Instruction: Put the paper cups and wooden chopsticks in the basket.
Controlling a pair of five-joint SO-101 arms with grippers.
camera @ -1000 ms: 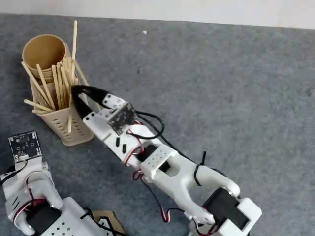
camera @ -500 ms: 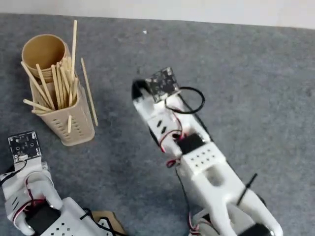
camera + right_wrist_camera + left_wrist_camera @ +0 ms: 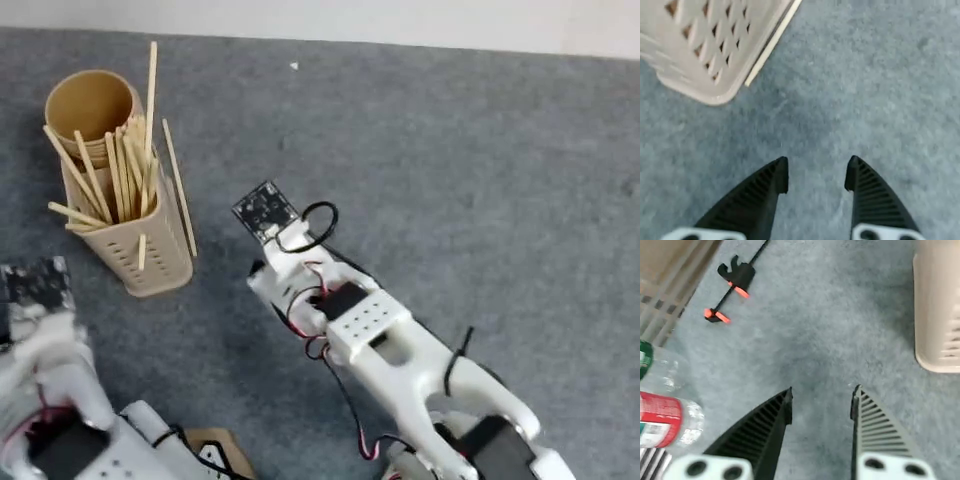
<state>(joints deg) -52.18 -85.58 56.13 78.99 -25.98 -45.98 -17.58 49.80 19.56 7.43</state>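
Your high camera looks steeply down over the whole bench (image 3: 480,150). Both wrist cameras sit low, close behind their fingers (image 3: 765,430), each sharing the basket (image 3: 715,45) with it.

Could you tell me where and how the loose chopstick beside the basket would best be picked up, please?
Probably near the end towards the arms, nearest the right hand. The chopstick runs close along the basket wall, so come from the open carpet side, closing across its thin width; the basket blocks the other side.
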